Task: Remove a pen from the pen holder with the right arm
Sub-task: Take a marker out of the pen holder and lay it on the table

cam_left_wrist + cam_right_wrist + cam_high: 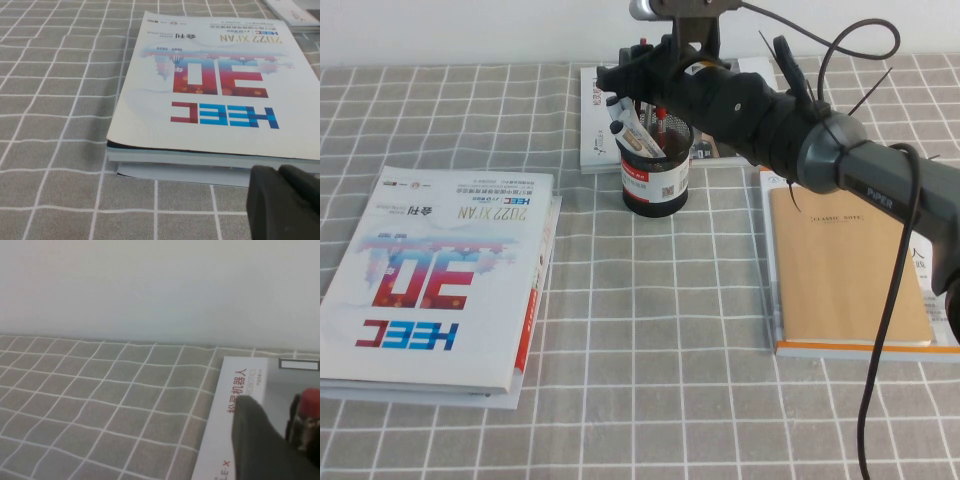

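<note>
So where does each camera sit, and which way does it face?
High view: raised, robot's side, angled down at the table; right arm puts right gripper over the pen holder.
Left wrist view: on the left wrist, low, facing the HEEC magazine; left gripper shows beside it.
Right wrist view: on the right wrist, facing the wall over the white book; right gripper's edge shows.
Shared: high and left wrist both show the magazine.

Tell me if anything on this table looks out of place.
Nothing spilled or damaged. A white marker leans askew in the pen holder, below the right gripper. The left gripper sits near the magazine stack.
</note>
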Action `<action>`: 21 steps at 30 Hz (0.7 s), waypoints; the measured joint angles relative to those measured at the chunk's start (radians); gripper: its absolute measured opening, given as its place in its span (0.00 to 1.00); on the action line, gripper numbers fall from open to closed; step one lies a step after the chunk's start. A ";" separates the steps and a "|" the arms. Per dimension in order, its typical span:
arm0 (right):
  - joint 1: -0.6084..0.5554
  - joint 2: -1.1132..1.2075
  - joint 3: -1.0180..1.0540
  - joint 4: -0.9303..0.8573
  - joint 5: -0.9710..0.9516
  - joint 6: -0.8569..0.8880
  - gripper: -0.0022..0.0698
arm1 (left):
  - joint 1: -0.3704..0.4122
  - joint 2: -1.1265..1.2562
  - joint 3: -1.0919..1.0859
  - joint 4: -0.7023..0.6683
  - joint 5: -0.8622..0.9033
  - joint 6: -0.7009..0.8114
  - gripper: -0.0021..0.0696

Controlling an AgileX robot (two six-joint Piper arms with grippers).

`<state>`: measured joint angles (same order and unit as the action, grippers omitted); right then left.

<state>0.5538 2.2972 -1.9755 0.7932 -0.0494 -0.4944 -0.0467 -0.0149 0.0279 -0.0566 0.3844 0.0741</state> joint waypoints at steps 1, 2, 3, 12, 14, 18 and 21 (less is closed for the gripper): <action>0.000 0.000 0.000 0.000 0.002 0.000 0.20 | 0.000 0.000 0.000 0.000 0.000 0.000 0.02; 0.000 0.000 0.000 0.000 0.005 0.000 0.18 | 0.000 0.000 0.000 0.000 0.000 0.000 0.02; 0.000 0.000 0.000 0.000 0.007 0.000 0.17 | 0.000 0.000 0.000 0.000 0.000 0.000 0.02; 0.000 -0.027 0.000 -0.037 0.049 -0.009 0.04 | 0.000 0.000 0.000 0.000 0.000 0.000 0.02; 0.000 -0.039 0.000 -0.048 0.059 -0.009 0.04 | 0.000 0.000 0.000 0.000 0.000 0.000 0.02; 0.000 -0.055 0.000 -0.064 0.083 -0.011 0.04 | 0.000 0.000 0.000 0.000 0.000 0.000 0.02; 0.000 -0.063 0.000 -0.072 0.111 -0.011 0.04 | 0.000 0.000 0.000 0.000 0.000 0.000 0.02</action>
<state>0.5538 2.2339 -1.9755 0.7214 0.0611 -0.5055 -0.0467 -0.0149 0.0279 -0.0566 0.3844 0.0741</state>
